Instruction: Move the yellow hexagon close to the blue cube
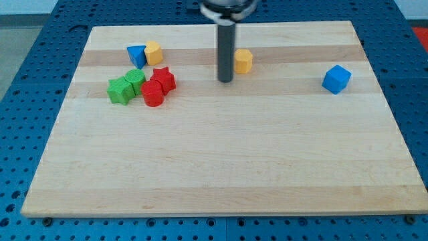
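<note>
The yellow hexagon lies on the wooden board near the view's top, a little right of centre. The blue cube sits far to its right, well apart from it. My tip is on the board just left of and slightly below the yellow hexagon, close to it or touching its left side; the rod hides part of that side.
At the view's upper left lies a cluster: a blue block touching a yellow block, a green star, a green round block, a red star and a red cylinder. The board ends near the blue cube's right.
</note>
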Robot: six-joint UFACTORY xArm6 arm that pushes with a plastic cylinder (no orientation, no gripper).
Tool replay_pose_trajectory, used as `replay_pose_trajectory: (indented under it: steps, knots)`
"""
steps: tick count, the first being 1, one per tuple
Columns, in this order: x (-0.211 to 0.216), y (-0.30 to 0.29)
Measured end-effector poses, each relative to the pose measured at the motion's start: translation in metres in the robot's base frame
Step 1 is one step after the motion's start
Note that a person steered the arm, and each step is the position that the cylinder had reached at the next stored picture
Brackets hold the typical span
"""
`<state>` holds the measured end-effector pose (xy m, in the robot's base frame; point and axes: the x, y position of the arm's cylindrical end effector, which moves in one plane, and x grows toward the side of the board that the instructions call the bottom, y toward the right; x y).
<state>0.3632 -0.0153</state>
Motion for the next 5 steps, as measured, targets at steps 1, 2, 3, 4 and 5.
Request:
replay_pose_trajectory:
  steps: [1,2,3,4,5]
  knots:
    - [-0.001,-0.053]
    - [-0.037,-0.044]
    - [-0.055,0.013]
    - [-0.045,0.086]
    - [-0.036,0.117]
